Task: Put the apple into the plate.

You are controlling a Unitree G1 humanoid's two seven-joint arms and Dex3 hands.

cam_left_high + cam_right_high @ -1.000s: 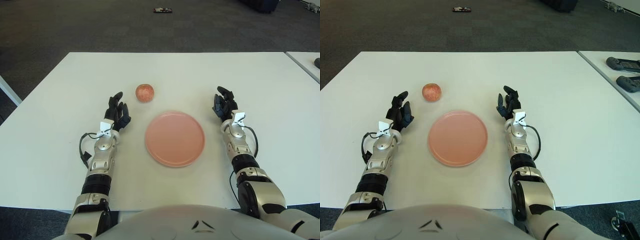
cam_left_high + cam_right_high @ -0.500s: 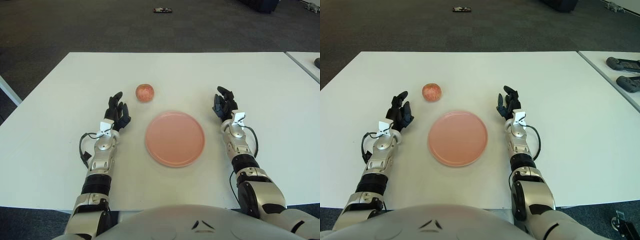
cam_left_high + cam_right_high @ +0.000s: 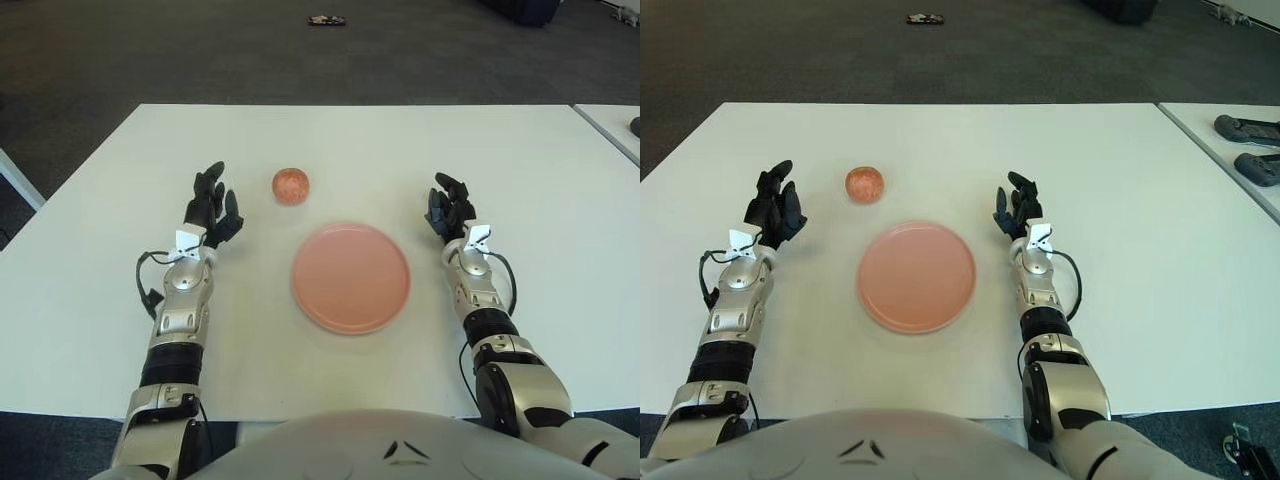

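apple: the apple (image 3: 290, 185) sits on the table (image 3: 380, 150), a bit back and left of the plate (image 3: 350, 277), not touching it. Same spot as a second ago, nobody's touched it.

plate: pink, empty, right in front of the robot between the two arms. Hasn't budged.

left hand: this is the one that changed. The left hand (image 3: 208, 209) has swung out to the left and a little forward, away from the plate's edge. It now shows left of the apple, near it but clearly apart. Fingers loose and spread, holding nothing.

right hand: the right hand (image 3: 449, 212) shows just right of the plate, same pose as before, fingers relaxed, nothing in them.

what it means: looks to me like the left arm is lining up for a side approach to the apple, so we're at the very start of the reach. No grasp yet, so basically the whole task is left.

next: probably needs to close the gap sideways and wrap the fingers around without nudging the apple, since it'd roll.
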